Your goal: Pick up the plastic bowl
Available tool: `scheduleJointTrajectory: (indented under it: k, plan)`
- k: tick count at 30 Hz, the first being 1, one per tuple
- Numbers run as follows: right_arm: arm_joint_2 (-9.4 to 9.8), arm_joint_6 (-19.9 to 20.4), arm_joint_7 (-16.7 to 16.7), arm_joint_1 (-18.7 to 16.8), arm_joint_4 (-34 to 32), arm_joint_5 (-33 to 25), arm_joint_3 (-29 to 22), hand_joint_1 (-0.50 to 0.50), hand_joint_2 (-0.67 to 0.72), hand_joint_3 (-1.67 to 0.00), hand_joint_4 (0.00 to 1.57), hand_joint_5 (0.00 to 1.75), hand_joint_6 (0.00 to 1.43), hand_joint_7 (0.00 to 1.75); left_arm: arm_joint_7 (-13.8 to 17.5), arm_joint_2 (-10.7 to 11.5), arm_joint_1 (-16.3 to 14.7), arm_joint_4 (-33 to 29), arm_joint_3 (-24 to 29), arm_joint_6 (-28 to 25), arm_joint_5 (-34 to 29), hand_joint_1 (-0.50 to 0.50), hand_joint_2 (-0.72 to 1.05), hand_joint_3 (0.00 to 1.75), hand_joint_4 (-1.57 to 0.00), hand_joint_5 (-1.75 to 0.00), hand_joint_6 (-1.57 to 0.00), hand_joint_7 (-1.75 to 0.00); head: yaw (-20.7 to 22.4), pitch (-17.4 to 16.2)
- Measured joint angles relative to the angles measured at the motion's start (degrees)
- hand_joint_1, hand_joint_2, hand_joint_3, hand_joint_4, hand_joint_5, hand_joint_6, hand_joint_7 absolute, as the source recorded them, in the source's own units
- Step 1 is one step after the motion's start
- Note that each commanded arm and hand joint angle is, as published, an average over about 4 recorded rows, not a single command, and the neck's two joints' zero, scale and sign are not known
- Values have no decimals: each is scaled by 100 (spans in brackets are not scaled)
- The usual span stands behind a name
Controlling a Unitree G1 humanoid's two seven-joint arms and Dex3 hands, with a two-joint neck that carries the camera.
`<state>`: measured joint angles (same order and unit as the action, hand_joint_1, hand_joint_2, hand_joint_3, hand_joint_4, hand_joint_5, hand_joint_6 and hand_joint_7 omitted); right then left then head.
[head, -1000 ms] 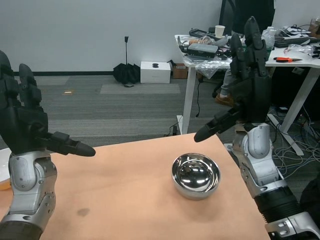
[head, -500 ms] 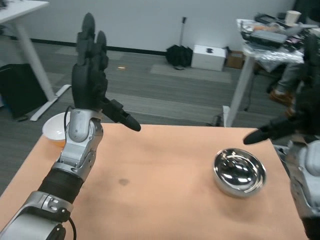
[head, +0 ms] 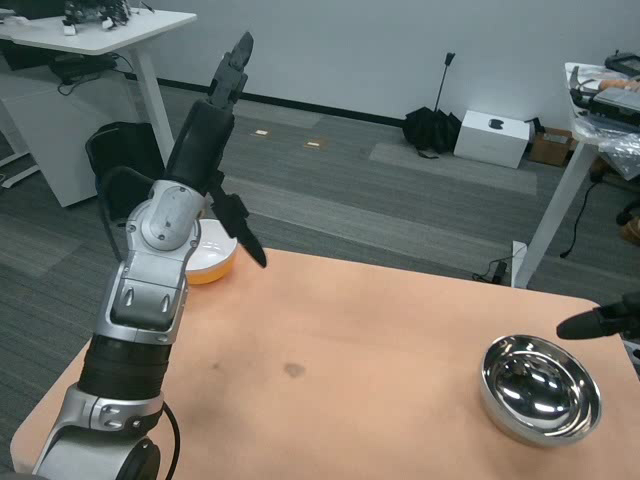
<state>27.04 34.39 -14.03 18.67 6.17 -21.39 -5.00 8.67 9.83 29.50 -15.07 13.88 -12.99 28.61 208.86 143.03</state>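
The plastic bowl (head: 212,262), white inside and orange outside, sits at the table's far left edge, partly hidden behind my left forearm. My left hand (head: 208,150) is raised above it, fingers stretched upward and close together, holding nothing. Of my right hand (head: 604,321) only one outstretched finger shows at the right edge, just above the far rim of a shiny metal bowl (head: 541,389); it touches nothing.
The metal bowl stands near the table's right front. A small dark spot (head: 294,371) marks the tabletop's middle. Beyond the table are white desks (head: 100,30), a black bag (head: 118,160), and a white box (head: 490,137) on the grey carpet.
The camera has swung left, so everything has shifted right in the picture and the plastic bowl shows more fully. My left hand stays raised; my right hand has slid mostly out of frame.
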Motion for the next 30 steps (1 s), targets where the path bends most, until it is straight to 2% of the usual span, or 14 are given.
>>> scheduleJointTrajectory:
  k: [3,6,9,13,18,22,25,30]
  plan:
    - [12,17,0,0,137,-84,51,-48,72,0,0,0,0,0,543,159,78,-341,93,-691,1032,-50,-72,9,0,0,0,0,138,54]
    - [36,47,-1,2,264,-137,109,-46,72,0,0,0,0,0,870,490,214,-484,140,-1114,1595,-50,-72,9,0,0,0,0,262,82]
    - [68,62,-1,7,345,-151,151,-46,72,0,0,0,0,0,1096,901,298,-527,137,-1382,1866,-50,-72,9,0,0,0,0,384,93]
    - [91,87,-1,20,466,-223,183,-47,72,0,0,0,0,0,1242,1406,397,-375,135,-1589,1926,-50,-72,9,0,0,0,0,544,90]
    - [143,122,-3,84,631,-328,322,-46,72,0,0,0,0,0,1525,1885,527,554,-44,-1731,1927,-50,-72,9,0,0,0,0,655,78]
    - [164,159,-2,121,736,-364,437,-46,72,0,0,0,0,0,1707,2180,647,1221,-641,-1744,1843,-50,-72,9,0,0,0,0,659,48]
    - [173,178,-3,132,754,-407,495,-46,72,0,0,0,0,0,1834,2284,728,1729,-1005,-1738,1749,-50,-72,9,0,0,0,0,607,42]
    - [179,234,-2,142,761,-482,577,-48,72,0,0,0,0,0,2028,2319,863,2691,-1502,-1728,1714,-50,-72,9,0,0,0,0,540,42]
